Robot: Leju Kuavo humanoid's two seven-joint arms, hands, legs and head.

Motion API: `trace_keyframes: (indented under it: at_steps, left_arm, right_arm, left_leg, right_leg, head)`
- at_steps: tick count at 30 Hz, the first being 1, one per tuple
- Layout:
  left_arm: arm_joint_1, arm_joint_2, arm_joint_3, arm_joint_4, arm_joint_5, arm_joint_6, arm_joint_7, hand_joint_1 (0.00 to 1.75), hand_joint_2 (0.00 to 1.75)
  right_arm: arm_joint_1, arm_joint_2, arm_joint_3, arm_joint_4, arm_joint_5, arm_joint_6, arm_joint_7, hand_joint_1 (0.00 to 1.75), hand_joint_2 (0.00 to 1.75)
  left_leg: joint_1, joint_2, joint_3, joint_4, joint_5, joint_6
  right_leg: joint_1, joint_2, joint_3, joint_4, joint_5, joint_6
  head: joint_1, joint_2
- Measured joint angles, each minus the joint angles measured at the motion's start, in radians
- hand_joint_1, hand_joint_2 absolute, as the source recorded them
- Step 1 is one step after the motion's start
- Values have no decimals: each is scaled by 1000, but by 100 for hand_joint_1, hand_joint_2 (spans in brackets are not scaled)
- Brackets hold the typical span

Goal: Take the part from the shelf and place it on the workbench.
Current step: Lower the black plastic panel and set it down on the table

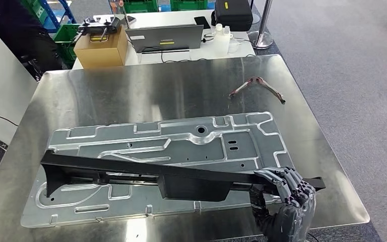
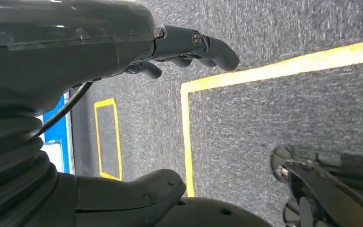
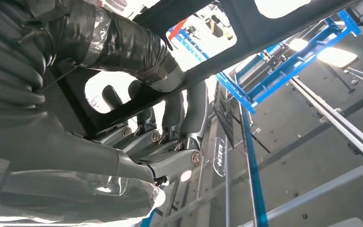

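Note:
The part point(image 1: 181, 179) is a long black plastic bar with a boxy middle. It stretches across the front of the steel workbench point(image 1: 156, 85), above a large grey stamped metal panel point(image 1: 171, 143). My right hand point(image 1: 282, 189) grips the bar's right end, fingers wrapped over it. In the right wrist view the fingers point(image 3: 170, 118) curl around the black part point(image 3: 274, 23). Whether the bar rests on the panel I cannot tell. My left hand point(image 2: 137, 61) hangs over grey carpet, fingers loosely apart, holding nothing.
A small bent red-and-grey strap point(image 1: 257, 86) lies on the workbench's far right. Behind the bench stand a cardboard box point(image 1: 101, 48), a laptop point(image 1: 164, 38) and white bottles point(image 1: 222, 36). A person point(image 1: 10, 25) stands at the far left. Yellow floor lines point(image 2: 189, 127) mark the carpet.

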Motion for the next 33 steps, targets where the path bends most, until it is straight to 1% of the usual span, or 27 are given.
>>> trace_keyframes:
  at_steps: [1, 2, 3, 4, 5, 6, 7, 8, 9, 10, 11, 12, 15, 16, 17, 19, 20, 21, 26, 29, 33]
  left_arm:
    - [1, 0, 0, 0, 0, 0, 0, 0, 175]
    - [2, 1, 0, 0, 0, 0, 0, 0, 175]
    - [3, 1, 0, 0, -1, 1, 1, 0, 175]
    - [3, 2, 0, 0, -3, 4, 5, 0, 175]
    - [2, 2, -1, 0, -7, 8, 12, 0, 175]
    - [-1, 3, -2, 0, -12, 12, 19, 0, 175]
    - [-3, 2, -2, 0, -17, 16, 26, 0, 175]
    - [-5, 2, -3, 0, -20, 18, 29, 0, 175]
    - [-5, 1, -3, 0, -22, 19, 31, 0, 175]
    - [-4, 1, -3, 0, -22, 20, 33, 0, 175]
    - [-3, 1, -3, 0, -23, 20, 34, 0, 175]
    - [-2, 1, -3, 0, -23, 21, 35, 0, 175]
    - [-4, 1, -3, 0, -24, 21, 36, 0, 175]
    - [-4, 1, -3, 0, -24, 21, 36, 0, 175]
    - [-4, 1, -3, 0, -24, 21, 36, 0, 175]
    - [-4, 1, -3, 0, -24, 21, 36, 0, 175]
    - [-4, 1, -3, 0, -24, 21, 36, 0, 175]
    - [-4, 1, -3, 0, -24, 21, 36, 0, 175]
    - [-4, 2, -3, 0, -22, 21, 36, 0, 175]
    - [-4, 2, -3, 0, -22, 21, 36, 0, 175]
    - [-4, 2, -3, 0, -23, 21, 36, 0, 175]
  right_arm:
    - [0, 0, 0, 0, 0, 0, 0, 175, 175]
    - [0, 0, 0, 0, 1, 0, 1, 175, 175]
    - [-2, -1, 0, 1, 11, 0, 13, 175, 175]
    - [-15, -9, -2, 14, 44, 0, 47, 175, 175]
    - [-41, -27, -9, 43, 97, 0, 109, 175, 175]
    - [-76, -50, -22, 84, 158, 1, 196, 175, 175]
    - [-110, -78, -42, 132, 210, 1, 284, 175, 175]
    - [-136, -102, -68, 177, 240, 2, 350, 175, 175]
    - [-153, -119, -96, 214, 249, 2, 385, 175, 175]
    - [-165, -131, -121, 244, 252, 2, 392, 175, 175]
    - [-176, -140, -141, 270, 257, 2, 386, 175, 175]
    - [-186, -147, -154, 291, 263, 2, 380, 175, 175]
    - [-200, -162, -167, 325, 270, 2, 380, 175, 175]
    - [-202, -164, -167, 332, 270, 2, 380, 175, 175]
    - [-203, -166, -167, 338, 270, 1, 381, 175, 175]
    - [-204, -170, -166, 349, 269, 1, 384, 175, 175]
    - [-204, -172, -166, 354, 266, 1, 385, 175, 175]
    - [-204, -173, -166, 356, 263, 1, 386, 175, 175]
    - [-202, -174, -166, 360, 254, 1, 375, 175, 175]
    - [-196, -173, -166, 357, 261, 1, 351, 175, 175]
    - [-188, -172, -166, 355, 291, 0, 343, 175, 175]
  left_leg:
    - [4, 0, -10, 20, -3, -4]
    - [8, 0, -1, 0, 15, -6]
    - [11, 1, 25, -56, 51, -10]
    - [15, 1, 59, -129, 87, -13]
    - [15, 2, 83, -190, 105, -12]
    - [14, 2, 98, -229, 116, -8]
    - [13, 1, 102, -246, 121, 0]
    - [12, -1, 99, -247, 123, 7]
    - [12, -3, 99, -247, 134, 12]
    - [12, -4, 99, -248, 142, 14]
    - [10, -5, 98, -248, 143, 15]
    - [7, -5, 97, -248, 145, 17]
    - [3, -5, 96, -248, 144, 23]
    - [3, -5, 96, -248, 144, 25]
    - [2, -5, 96, -248, 143, 26]
    - [1, -5, 96, -248, 142, 28]
    - [1, -5, 96, -247, 142, 29]
    - [0, -5, 96, -247, 141, 30]
    - [0, -4, 97, -247, 141, 30]
    - [0, -4, 97, -247, 141, 30]
    - [2, -4, 98, -248, 142, 30]
  right_leg:
    - [-1, 0, -1, 1, 0, 1]
    - [-2, 1, 0, 3, -1, 2]
    - [-5, 1, 1, 5, -3, 4]
    - [-6, 2, 1, 8, -4, 8]
    - [-7, 5, 0, 11, -4, 14]
    - [-7, 8, -3, 14, -4, 21]
    - [-5, 9, -6, 16, -4, 29]
    - [-3, 10, -7, 17, -6, 27]
    - [-1, 8, -8, 17, -6, 17]
    - [0, 6, -8, 17, -6, 5]
    - [-1, 6, -8, 16, -4, -7]
    - [-2, 6, -9, 15, 1, -11]
    - [-5, 7, -7, 9, 4, -3]
    - [-5, 7, -6, 7, 4, 1]
    - [-6, 7, -5, 5, 5, 9]
    - [-8, 6, -4, 2, 5, 28]
    - [-9, 6, -3, 1, 5, 35]
    - [-9, 6, -3, 1, 5, 39]
    - [-11, 6, -4, 0, 4, 53]
    - [-10, 6, -4, 1, 4, 53]
    - [-8, 7, -4, 2, 3, 53]
  head:
    - [0, 0]
    - [0, 0]
    - [0, 0]
    - [0, 0]
    - [0, 0]
    - [0, 0]
    - [0, 0]
    - [0, 0]
    - [0, 0]
    - [0, 0]
    - [0, 0]
    - [0, 0]
    - [0, 0]
    - [0, 0]
    - [0, 0]
    - [0, 0]
    - [0, 0]
    - [0, 0]
    - [0, 0]
    - [0, 0]
    - [0, 0]
